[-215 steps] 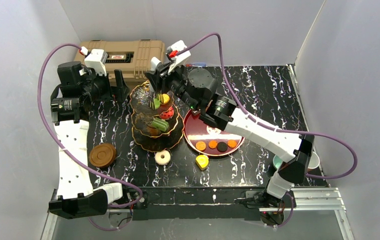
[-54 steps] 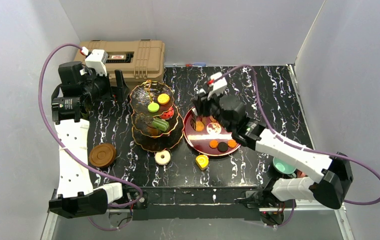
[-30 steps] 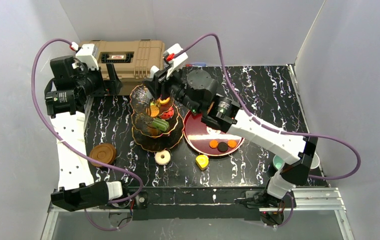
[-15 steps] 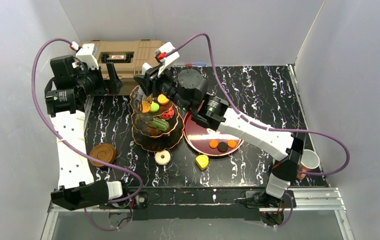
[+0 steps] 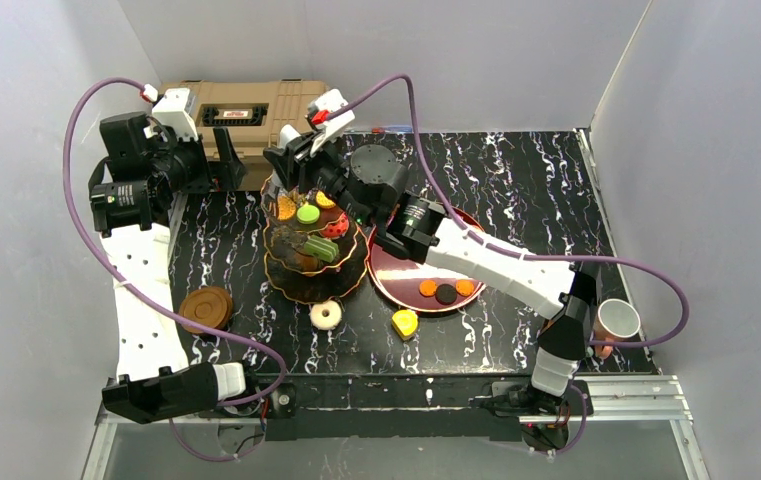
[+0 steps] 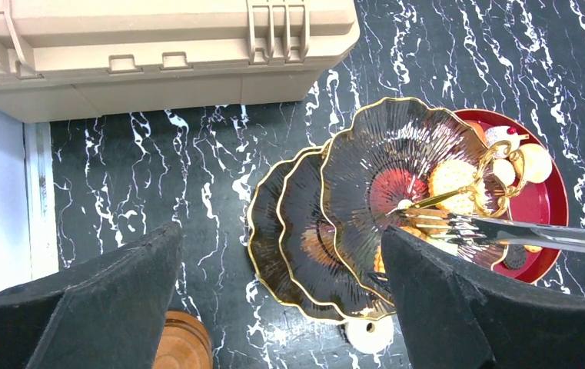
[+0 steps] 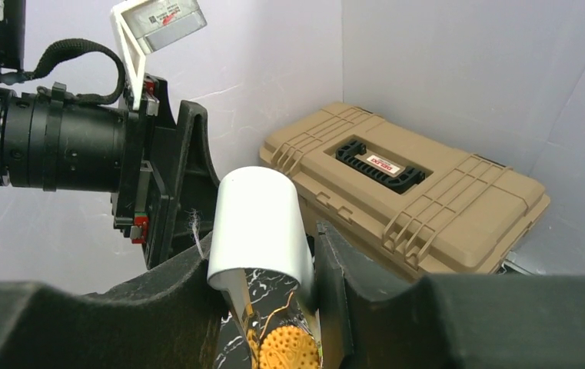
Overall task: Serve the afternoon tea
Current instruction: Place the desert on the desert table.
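The right gripper (image 7: 264,265) is clamped on the white sleeve of a pair of metal tongs (image 6: 520,231). The tong tips pinch an orange bumpy sweet (image 7: 283,350) over the left side of the top tier of the three-tier stand (image 5: 298,287). The left gripper (image 6: 280,234) hangs wide apart and empty beside the tan case (image 5: 246,108).

To set the sweet down well, I would lower it onto a bare part of the tier, away from the green sweet (image 5: 307,213) and the yellow sweet (image 5: 327,200). It should also go further in from the gold rim (it looks close to the edge). Then ease the tongs apart and lift straight up.

As for writing, the case's red label (image 7: 385,165) and a white tag (image 7: 158,19) above the left gripper both carry print too small to read.
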`<state>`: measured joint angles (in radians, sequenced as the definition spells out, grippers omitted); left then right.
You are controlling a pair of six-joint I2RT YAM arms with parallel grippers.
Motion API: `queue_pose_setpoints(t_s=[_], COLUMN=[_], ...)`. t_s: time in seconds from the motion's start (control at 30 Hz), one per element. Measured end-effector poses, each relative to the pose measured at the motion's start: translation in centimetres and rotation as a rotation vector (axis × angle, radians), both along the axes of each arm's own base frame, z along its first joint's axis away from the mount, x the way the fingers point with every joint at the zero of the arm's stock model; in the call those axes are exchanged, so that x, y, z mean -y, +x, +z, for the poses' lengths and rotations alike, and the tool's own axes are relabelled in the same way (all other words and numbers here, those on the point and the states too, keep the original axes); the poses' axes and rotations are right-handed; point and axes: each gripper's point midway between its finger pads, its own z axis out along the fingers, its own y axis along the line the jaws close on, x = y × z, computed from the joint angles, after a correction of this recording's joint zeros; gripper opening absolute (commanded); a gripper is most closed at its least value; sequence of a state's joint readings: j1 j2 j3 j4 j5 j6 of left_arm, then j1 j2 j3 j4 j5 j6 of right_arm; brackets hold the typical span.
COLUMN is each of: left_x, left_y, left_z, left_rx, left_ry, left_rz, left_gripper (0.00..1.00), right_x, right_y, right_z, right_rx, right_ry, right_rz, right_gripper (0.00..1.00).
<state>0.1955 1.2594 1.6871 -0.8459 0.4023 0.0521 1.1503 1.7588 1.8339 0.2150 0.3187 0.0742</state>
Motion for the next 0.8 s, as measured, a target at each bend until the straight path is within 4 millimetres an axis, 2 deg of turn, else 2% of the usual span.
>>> queue_pose_setpoints(t_s=[0.27, 0.37, 0.6, 0.8], left_x=[0.1, 0.1, 0.1, 0.1], left_y=[-0.1, -0.1, -0.1, -0.1], left_z=[-0.3, -0.3, -0.2, -0.3], left_rx=[-0.007, -0.006, -0.005, -0.006], left_ry=[-0.004, -0.004, -0.004, -0.004], left_rz=[-0.005, -0.005, -0.005, -0.005], left_gripper=[0.99, 0.99, 0.99, 0.99], right_x=[-0.1, -0.1, 0.2, 2.5], right_y=[0.1, 0.2, 0.0, -1.1], right_z=[-0.2, -0.4, -1.0, 0.2], right_rx=[0.005, 0.005, 0.000, 0.010], right_ry=[0.017, 0.017, 0.002, 0.015], right_rz=[-0.010, -0.012, -0.015, -0.021], right_gripper=[0.53, 0.48, 0.27, 0.24])
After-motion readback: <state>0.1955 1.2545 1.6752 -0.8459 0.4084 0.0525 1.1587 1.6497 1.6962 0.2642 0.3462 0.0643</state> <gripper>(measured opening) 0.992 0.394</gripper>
